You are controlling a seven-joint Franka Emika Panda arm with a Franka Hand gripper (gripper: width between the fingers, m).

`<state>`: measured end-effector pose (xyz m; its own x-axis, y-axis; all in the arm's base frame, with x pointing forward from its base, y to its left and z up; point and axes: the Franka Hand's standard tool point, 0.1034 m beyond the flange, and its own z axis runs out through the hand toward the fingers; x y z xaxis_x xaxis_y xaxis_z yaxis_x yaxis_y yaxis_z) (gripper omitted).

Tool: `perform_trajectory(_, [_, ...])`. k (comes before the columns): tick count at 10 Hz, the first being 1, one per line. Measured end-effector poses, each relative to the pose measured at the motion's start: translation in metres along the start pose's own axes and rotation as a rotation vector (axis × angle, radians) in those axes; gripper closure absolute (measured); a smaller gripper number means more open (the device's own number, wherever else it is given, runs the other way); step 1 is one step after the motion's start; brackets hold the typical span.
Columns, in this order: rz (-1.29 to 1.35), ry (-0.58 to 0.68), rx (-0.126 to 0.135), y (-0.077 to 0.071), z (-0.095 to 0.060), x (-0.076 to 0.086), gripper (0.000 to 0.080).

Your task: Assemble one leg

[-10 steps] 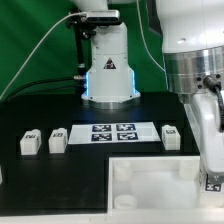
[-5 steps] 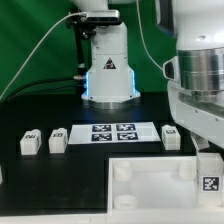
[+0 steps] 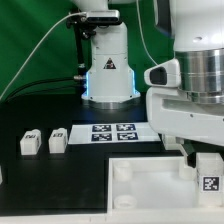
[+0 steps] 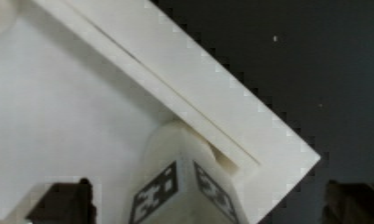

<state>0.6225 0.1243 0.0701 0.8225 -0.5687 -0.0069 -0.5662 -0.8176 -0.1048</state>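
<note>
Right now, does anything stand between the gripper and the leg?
Nothing visible does. In the wrist view the leg stands between the fingers of the open gripper, by the edge of the white panel.

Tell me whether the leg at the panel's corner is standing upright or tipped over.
Upright: the leg stands tall at the panel's corner, tag facing sideways. Whether it is seated in a socket: cannot tell.

Leg (image 3: 209, 172) upright at panel (image 3: 150, 185) corner.

Between the dark end effector (image 4: 198, 205) fingers, the leg (image 4: 180, 178) is white with a black-and-white square tag; the panel (image 4: 77, 110) beneath is plain white, the tabletop (image 4: 308, 70) beyond it black
</note>
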Motion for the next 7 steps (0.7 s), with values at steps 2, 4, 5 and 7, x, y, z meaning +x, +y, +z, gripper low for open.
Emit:
perform_trajectory(2, [-0.319, 0.013, -0.025, -0.0014, 0.0001, -0.0016, 0.0151])
perform_trajectory(4, [-0.525, 0.015, -0.025, 0.0017, 0.0019, 0.0016, 0.0151])
perform_trajectory(5, [-0.518, 0.032, -0.019, 0.0034, 0.0020, 0.0056, 0.0151])
perform_trajectory(7, [-0.470, 0.031, -0.018, 0.0027, 0.0023, 0.0047, 0.0286])
